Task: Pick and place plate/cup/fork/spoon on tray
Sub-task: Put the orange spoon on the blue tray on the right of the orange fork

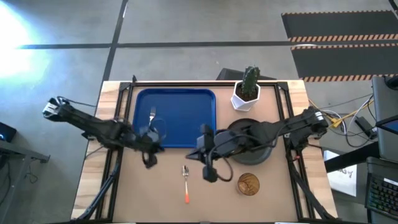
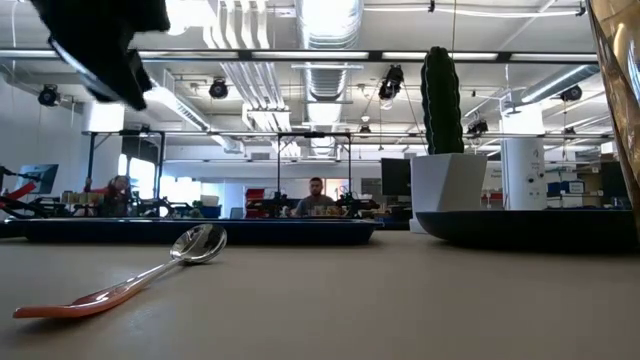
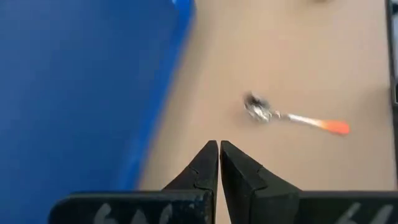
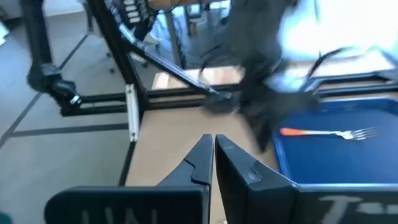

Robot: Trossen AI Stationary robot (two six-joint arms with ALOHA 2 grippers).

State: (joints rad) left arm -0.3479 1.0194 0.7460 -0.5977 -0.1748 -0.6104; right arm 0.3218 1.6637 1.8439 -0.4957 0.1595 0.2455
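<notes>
The blue tray (image 1: 186,102) lies at the table's far middle, with the orange-handled fork (image 1: 152,117) lying in it; the fork also shows in the right wrist view (image 4: 323,132). The spoon (image 1: 185,182) lies flat on the table near the front edge, its bowl (image 3: 258,109) toward the tray. The amber cup (image 1: 248,184) stands to the spoon's right. The black plate (image 1: 256,155) lies on the table, partly under my right arm. My left gripper (image 1: 149,157) is shut and empty above the table by the tray's near left corner. My right gripper (image 1: 208,169) is shut and empty just right of the spoon.
A white pot with a green cactus (image 1: 247,90) stands at the far edge, right of the tray. Dark frame rails (image 1: 118,124) run along the table's left and right sides. Bare tabletop shows at the near left (image 1: 124,193).
</notes>
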